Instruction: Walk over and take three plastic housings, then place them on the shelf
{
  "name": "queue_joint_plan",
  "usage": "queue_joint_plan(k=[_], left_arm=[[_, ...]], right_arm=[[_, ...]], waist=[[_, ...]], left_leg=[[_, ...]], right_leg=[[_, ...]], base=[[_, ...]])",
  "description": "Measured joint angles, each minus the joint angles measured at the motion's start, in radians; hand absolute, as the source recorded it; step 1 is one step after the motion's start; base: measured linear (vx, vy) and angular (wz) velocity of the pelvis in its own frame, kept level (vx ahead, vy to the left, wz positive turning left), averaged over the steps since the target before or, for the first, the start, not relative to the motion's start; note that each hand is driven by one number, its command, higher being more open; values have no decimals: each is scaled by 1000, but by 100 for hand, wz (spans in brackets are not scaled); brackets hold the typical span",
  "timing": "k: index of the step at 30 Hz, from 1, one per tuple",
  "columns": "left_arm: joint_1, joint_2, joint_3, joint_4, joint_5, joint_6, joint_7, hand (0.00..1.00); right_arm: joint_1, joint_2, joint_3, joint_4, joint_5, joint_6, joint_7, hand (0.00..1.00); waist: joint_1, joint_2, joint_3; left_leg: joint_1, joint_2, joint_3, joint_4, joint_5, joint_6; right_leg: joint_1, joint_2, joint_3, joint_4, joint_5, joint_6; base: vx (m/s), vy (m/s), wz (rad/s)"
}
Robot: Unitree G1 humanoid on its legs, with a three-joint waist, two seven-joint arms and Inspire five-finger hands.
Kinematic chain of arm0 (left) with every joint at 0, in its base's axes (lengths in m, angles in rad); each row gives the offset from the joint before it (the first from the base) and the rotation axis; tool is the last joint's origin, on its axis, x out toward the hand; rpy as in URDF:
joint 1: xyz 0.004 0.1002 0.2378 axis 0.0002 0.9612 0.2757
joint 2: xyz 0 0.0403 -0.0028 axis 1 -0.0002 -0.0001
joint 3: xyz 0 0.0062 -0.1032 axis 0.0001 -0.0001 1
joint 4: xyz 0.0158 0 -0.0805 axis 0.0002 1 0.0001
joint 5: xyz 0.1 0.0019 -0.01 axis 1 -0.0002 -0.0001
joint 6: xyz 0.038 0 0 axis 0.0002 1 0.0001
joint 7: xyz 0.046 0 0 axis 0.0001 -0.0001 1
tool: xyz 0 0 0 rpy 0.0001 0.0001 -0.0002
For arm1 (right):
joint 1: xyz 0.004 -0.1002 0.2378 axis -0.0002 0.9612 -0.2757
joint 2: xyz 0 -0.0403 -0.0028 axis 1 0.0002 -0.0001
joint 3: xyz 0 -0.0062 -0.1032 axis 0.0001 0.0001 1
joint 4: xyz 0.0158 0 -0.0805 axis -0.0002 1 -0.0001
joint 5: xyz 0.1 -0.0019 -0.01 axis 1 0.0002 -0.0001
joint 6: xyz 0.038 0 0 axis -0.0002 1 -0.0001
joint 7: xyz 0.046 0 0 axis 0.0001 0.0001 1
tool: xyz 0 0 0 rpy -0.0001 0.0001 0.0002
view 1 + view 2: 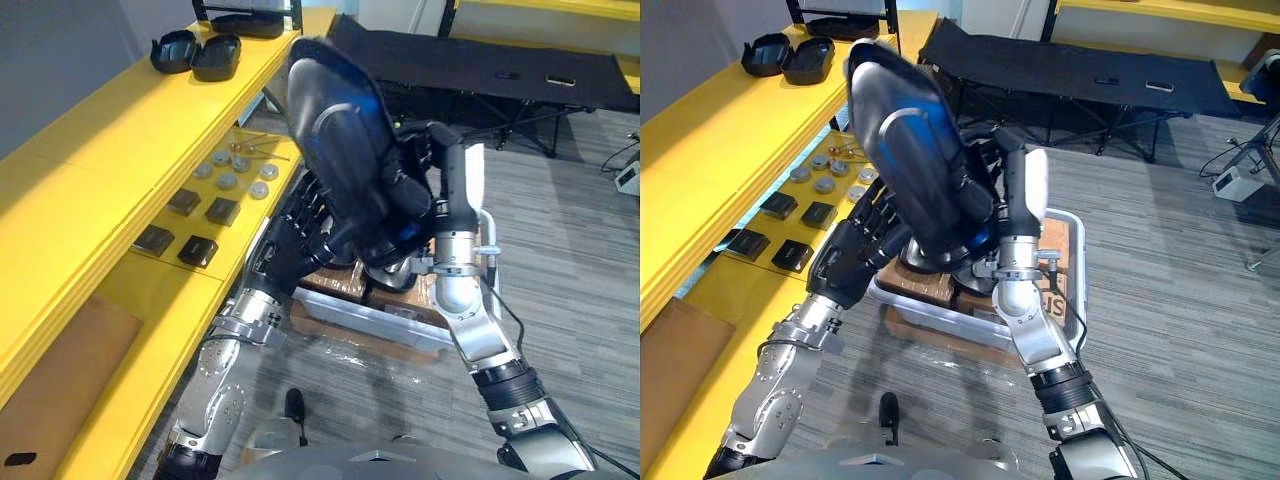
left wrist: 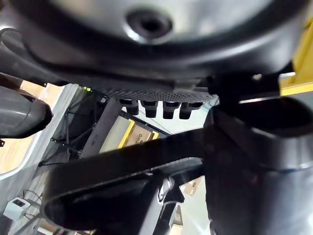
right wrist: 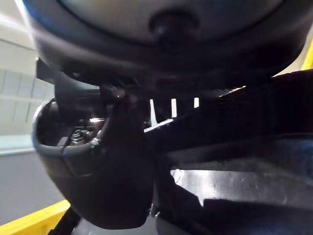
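A big, glossy black plastic housing (image 1: 335,130) is held up in front of me by my right hand, tilted, with its rounded back toward the camera. My left hand (image 1: 300,225) is open at its lower left side. Against its right side, my right hand (image 1: 418,185) has its fingers curled round the edge. Close up, the housing's underside (image 2: 156,29) shows in the left wrist view and again as the housing (image 3: 161,29) in the right wrist view. Two more black housings (image 1: 172,50) (image 1: 217,57) lie side by side on the yellow shelf top (image 1: 110,150).
A lower yellow shelf level carries small black square parts (image 1: 185,202) and round metal discs (image 1: 228,180). A grey bin (image 1: 1075,260) with cardboard in it sits on the floor under my hands. A black folding cot (image 1: 480,60) stands behind. A black tray (image 1: 248,22) rests at the shelf's far end.
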Motion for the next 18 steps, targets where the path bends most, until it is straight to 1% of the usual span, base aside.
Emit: queue_joint_plan(k=[5, 7, 11, 16, 18], left_arm=[[-14, 4, -7, 15, -1, 1, 0, 100], [-15, 3, -9, 39, 16, 1, 9, 100], [-15, 11, -15, 48, 99, 1, 69, 100], [-15, 9, -12, 48, 153, 1, 181, 100], [-12, 9, -11, 48, 184, 1, 198, 100]], right_arm=[[4, 26, 31, 54, 1, -11, -2, 0], [5, 35, 43, 82, 1, -12, -5, 0], [11, 36, 86, 91, 1, -15, -15, 0], [30, 43, 159, 95, 0, -60, -13, 0], [40, 52, 160, 103, 1, -61, -21, 0]], waist=[[3, 7, -13], [2, 6, -26], [3, 5, -31], [7, 2, -35], [8, -1, -42]], left_leg=[[-6, 0, -3, 0, 13, 0], [-7, -1, -4, 0, 14, 1], [-13, -3, -11, -1, 20, 2], [-15, -3, -20, -1, 27, 4], [-23, -4, -28, -1, 31, 5]], right_leg=[[1, 3, -6, -18, 12, -6], [1, 3, -6, -25, 17, -6], [1, 4, -10, -31, 19, -11], [2, 5, -14, -30, 18, -13], [1, 5, -23, -31, 18, -13]], base=[[-21, 1, 0], [0, 0, 0], [-9, 3, 3], [-11, 2, 5], [-15, 0, 13]])
